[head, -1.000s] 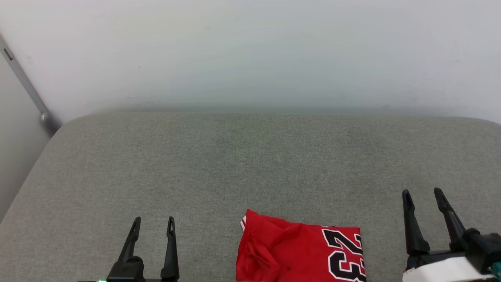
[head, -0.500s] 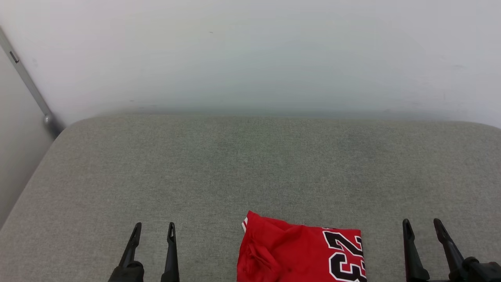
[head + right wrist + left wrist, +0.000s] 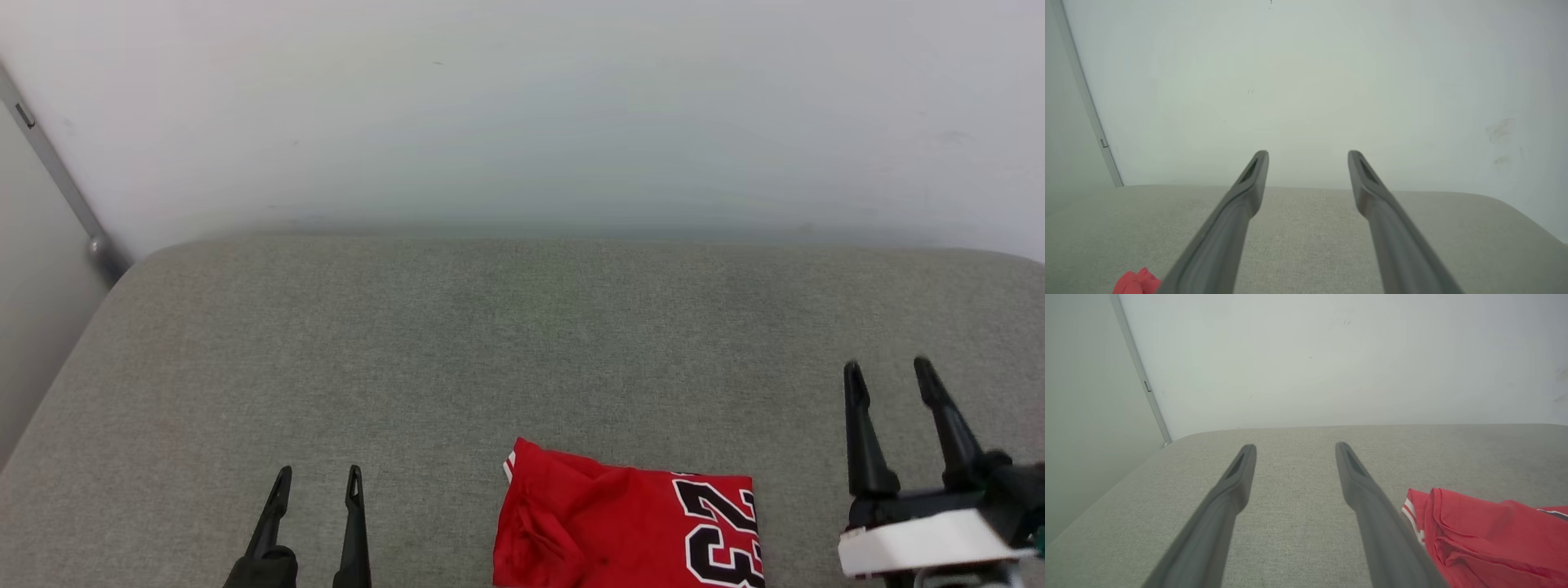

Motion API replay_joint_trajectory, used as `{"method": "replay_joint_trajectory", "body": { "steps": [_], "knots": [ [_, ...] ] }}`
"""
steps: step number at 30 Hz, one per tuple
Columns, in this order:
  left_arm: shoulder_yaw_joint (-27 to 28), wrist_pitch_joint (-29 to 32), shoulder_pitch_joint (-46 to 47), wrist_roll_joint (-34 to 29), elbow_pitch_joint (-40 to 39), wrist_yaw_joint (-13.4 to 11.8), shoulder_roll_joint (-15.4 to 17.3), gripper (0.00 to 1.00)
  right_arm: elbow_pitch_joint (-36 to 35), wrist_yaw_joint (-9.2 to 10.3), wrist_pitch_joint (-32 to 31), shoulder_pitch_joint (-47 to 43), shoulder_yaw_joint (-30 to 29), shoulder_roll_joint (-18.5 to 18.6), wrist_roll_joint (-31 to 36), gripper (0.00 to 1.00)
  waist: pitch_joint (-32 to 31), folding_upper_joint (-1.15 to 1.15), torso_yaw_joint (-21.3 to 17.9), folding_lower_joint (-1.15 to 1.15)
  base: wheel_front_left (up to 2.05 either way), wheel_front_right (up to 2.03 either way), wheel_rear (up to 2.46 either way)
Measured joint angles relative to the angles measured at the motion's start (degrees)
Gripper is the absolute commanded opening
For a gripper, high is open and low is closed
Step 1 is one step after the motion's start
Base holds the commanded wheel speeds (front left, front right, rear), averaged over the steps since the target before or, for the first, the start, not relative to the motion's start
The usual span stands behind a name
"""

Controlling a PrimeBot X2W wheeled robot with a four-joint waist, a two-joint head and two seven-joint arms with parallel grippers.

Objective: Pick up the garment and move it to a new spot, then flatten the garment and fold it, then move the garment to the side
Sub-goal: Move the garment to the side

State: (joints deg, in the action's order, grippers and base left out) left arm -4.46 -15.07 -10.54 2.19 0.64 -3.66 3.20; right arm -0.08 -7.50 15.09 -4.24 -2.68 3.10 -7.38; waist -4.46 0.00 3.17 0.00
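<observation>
A: Now, garment [image 3: 620,531], position?

B: Lying on grey cushion [image 3: 490,351], at bottom edge of head view, between the two grippers, touching neither. Folded to a rough rectangle. Soft red fabric, creased and bunched at its left side, smoother at right.

A: Markings?

B: Black "23" with white outline at right end, read sideways. Thin red-and-white stripe trim at upper left corner.

A: And left gripper [image 3: 319,471]?

B: Spread wide, nothing held. Two long dark tapering fingers [image 3: 1237,486], matte, slotted near tips, pointing toward wall [image 3: 522,106]. Held well above cushion. Near garment's left edge, apart from it. In left wrist view, red folds just beside the finger at that view's right.

A: And right gripper [image 3: 887,365]?

B: Likewise parted and empty. Tips over bare cushion, to right of garment, higher in head view than the left pair. White casing [image 3: 922,543] behind the finger bases.

A: Surfaces?

B: Cushion of coarse woven cloth, grey-green, with rounded far edge and corners. Wall plain, pale, smooth, faintly scuffed. Slim grey metal strip [image 3: 49,159] slanting down wall at far left, ending by cushion's corner.
</observation>
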Motion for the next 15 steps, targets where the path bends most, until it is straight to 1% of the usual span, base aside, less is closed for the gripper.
{"method": "replay_joint_trajectory", "body": {
  "steps": [2,4,6,8,11,12,14,15],
  "knots": [
    [0.09,0.00,0.03,0.00,0.00,0.01,-0.02,1.00,-0.58,0.00,0.00,3.39,0.43,1.16,0.64,1.00,0.16,0.00,-0.05,0.00,0.00,0.00,0.00],
    [0.13,0.00,0.19,0.00,0.04,0.12,-0.02,1.00,-1.22,0.00,-0.02,6.84,0.73,3.30,0.91,1.00,0.34,0.00,0.05,0.00,0.00,0.00,0.00],
    [0.23,0.00,0.30,0.00,0.03,0.14,-0.04,1.00,-1.25,0.00,-2.15,10.22,1.53,5.69,0.66,1.00,0.53,0.00,0.12,0.00,0.00,0.00,0.00],
    [0.40,0.00,0.32,0.00,0.01,0.14,-0.04,1.00,-1.20,0.00,-5.79,13.24,3.49,8.28,-0.20,1.00,0.74,0.00,0.12,0.00,0.00,0.00,0.00],
    [0.42,0.00,0.34,0.00,-0.04,0.14,-0.07,1.00,-0.36,0.00,-14.63,16.30,7.22,12.48,-3.12,1.00,1.08,0.00,0.05,0.00,0.00,0.00,0.00],
    [0.40,0.00,0.34,0.07,-0.11,0.14,-0.10,1.00,0.40,-0.01,-22.81,17.19,10.70,15.57,-6.88,1.00,1.30,0.00,-0.03,0.00,0.00,0.00,0.00],
    [0.29,0.00,0.36,0.08,-0.12,0.14,-0.12,1.00,0.79,-0.01,-30.94,17.46,14.81,19.53,-13.06,1.00,1.58,0.00,-0.05,0.00,0.00,0.00,0.00],
    [0.18,0.00,0.48,0.08,-0.11,0.14,-0.13,1.00,1.20,-0.01,-38.41,17.52,17.37,23.31,-19.96,1.00,1.89,0.00,-0.02,0.00,0.00,0.00,0.00]
  ]
}}
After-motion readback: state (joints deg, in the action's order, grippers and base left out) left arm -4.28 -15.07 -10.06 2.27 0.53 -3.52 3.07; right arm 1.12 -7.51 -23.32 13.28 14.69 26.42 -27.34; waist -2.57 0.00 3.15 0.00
